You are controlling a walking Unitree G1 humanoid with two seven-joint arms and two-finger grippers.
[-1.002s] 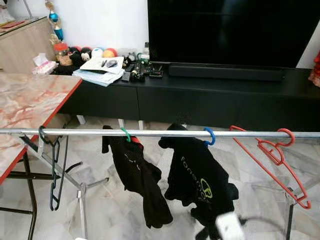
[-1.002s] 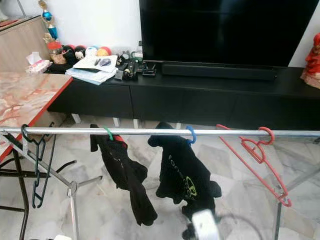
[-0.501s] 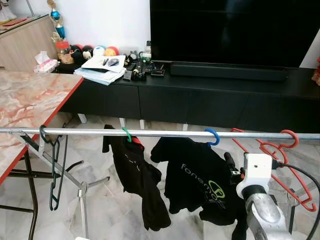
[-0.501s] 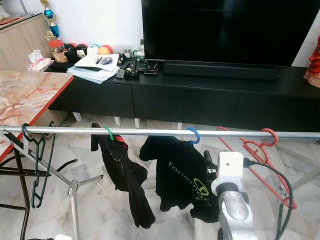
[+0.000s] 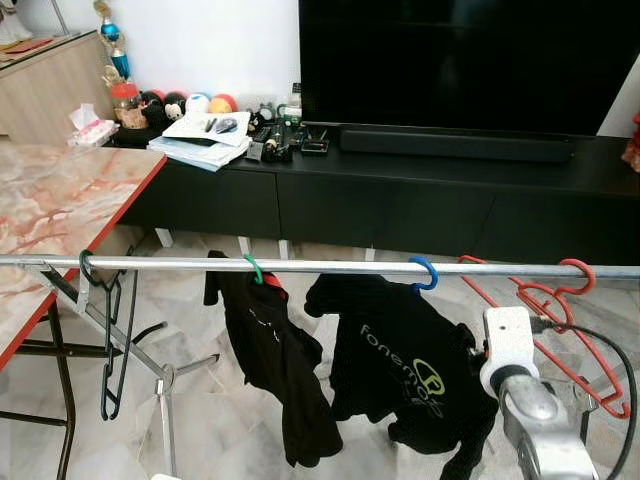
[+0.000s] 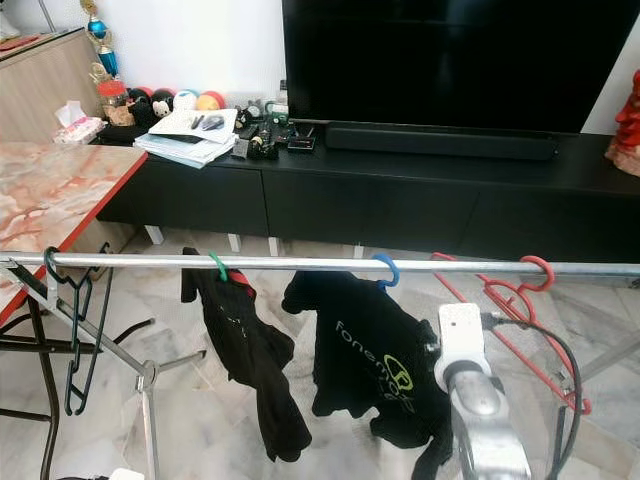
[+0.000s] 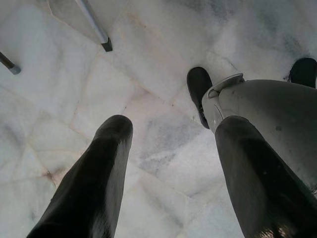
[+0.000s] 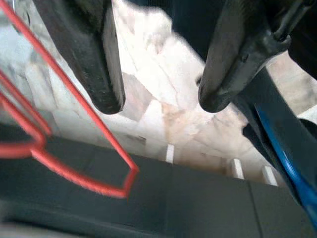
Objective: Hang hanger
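A silver rail (image 5: 320, 266) crosses the view. On it hang an empty black hanger (image 5: 108, 330), a green-hooked hanger with a black garment (image 5: 275, 360), a blue-hooked hanger (image 5: 424, 272) with a black printed shirt (image 5: 395, 365), and an empty red hanger (image 5: 560, 300) at the right. My right arm (image 5: 520, 400) is raised beside the shirt's right edge, just below the rail. In the right wrist view my right gripper (image 8: 156, 99) is open, a red hanger (image 8: 74, 148) on one side and the blue hanger (image 8: 292, 168) on the other. My left gripper (image 7: 176, 130) hangs open over the marble floor.
A marble table with a red edge (image 5: 60, 210) stands at the left, close to the rail's end. Behind the rail runs a long black TV cabinet (image 5: 400, 200) with a large TV (image 5: 460, 60) and clutter. The rack's crossed legs (image 5: 160, 375) stand on the floor.
My right arm has come up from the bottom edge to the shirt's right side. The shirt has swung and spread out.
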